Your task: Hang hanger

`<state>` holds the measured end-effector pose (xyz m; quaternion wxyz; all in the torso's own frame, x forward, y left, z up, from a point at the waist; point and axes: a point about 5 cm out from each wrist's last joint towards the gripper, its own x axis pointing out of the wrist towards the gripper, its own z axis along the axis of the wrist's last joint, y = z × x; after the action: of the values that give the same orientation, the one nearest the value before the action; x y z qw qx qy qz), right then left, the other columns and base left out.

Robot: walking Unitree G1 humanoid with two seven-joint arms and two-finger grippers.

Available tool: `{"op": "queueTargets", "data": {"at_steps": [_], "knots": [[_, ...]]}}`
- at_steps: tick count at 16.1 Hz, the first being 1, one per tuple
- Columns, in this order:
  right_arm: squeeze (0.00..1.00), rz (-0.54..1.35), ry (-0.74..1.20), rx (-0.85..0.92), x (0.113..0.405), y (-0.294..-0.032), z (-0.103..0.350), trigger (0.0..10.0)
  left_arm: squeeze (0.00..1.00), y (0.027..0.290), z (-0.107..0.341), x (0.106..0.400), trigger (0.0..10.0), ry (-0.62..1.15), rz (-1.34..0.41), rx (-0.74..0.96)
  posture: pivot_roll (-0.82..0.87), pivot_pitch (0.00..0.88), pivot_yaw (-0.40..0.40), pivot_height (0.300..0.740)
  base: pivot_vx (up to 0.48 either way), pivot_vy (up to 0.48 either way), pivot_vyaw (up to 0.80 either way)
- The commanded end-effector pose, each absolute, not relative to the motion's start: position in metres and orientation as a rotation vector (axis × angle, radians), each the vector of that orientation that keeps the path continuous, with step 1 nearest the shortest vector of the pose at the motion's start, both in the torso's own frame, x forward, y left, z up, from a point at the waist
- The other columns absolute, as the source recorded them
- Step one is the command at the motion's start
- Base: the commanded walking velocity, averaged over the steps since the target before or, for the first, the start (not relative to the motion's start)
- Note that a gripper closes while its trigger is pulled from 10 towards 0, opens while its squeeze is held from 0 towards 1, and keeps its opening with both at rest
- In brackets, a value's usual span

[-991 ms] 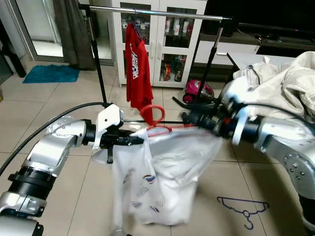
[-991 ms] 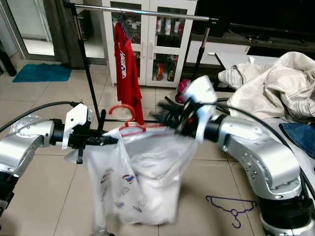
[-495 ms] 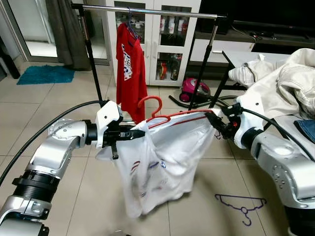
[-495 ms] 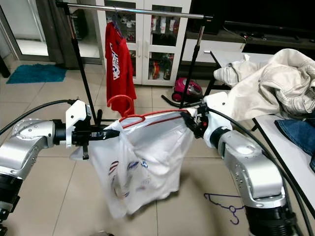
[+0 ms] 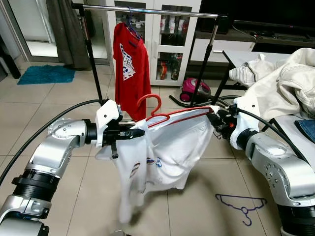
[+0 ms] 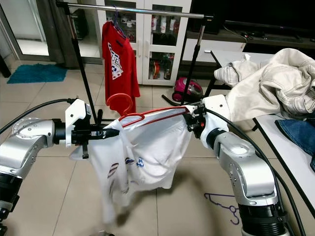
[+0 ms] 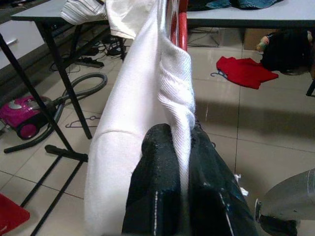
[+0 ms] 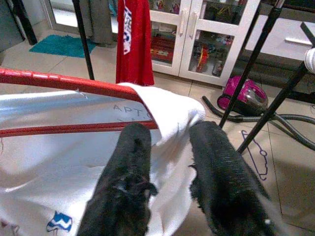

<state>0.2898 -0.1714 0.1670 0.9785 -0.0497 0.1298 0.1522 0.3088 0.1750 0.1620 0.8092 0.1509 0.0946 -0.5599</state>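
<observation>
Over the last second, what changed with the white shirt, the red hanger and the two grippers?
The right gripper swung from a blurred, higher pose down to the shirt's shoulder, and the white shirt, first ballooned wide, now hangs narrower on the red hanger. The camera also shifted. Unchanged: the left gripper still pinches the other shoulder, the red shirt stays on the rail, and the purple hanger lies on the floor.
</observation>
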Motion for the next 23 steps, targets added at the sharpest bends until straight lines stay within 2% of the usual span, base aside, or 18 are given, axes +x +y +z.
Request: {"op": "queueTargets", "data": {"at_steps": [1,12,16,20,23], "knots": [[0.00,0.301,0.237,-0.103,0.293,-0.174,0.172,0.0,0.00,0.173,0.176,0.312,0.0,0.145,-1.202,0.333,-0.09,0.000,-0.031,0.740,0.000,0.000,0.00],[0.00,0.300,0.233,-0.096,0.295,-0.177,0.175,0.0,0.00,0.175,0.175,0.314,0.0,0.157,-1.193,0.352,-0.09,0.000,-0.032,0.740,0.000,0.000,0.00],[0.00,0.313,0.209,-0.074,0.295,-0.175,0.183,0.0,0.00,0.177,0.167,0.315,0.0,0.207,-1.163,0.425,-0.09,0.000,-0.031,0.740,0.000,0.000,0.00],[0.00,0.322,0.189,-0.069,0.296,-0.175,0.193,0.0,0.00,0.186,0.149,0.321,0.0,0.326,-1.058,0.543,-0.10,0.000,-0.028,0.740,0.000,0.000,0.00],[0.00,0.389,0.198,-0.072,0.292,-0.164,0.195,0.0,0.00,0.182,0.148,0.336,0.0,0.309,-0.929,0.554,-0.10,0.000,-0.029,0.740,0.000,0.000,0.00]]}}
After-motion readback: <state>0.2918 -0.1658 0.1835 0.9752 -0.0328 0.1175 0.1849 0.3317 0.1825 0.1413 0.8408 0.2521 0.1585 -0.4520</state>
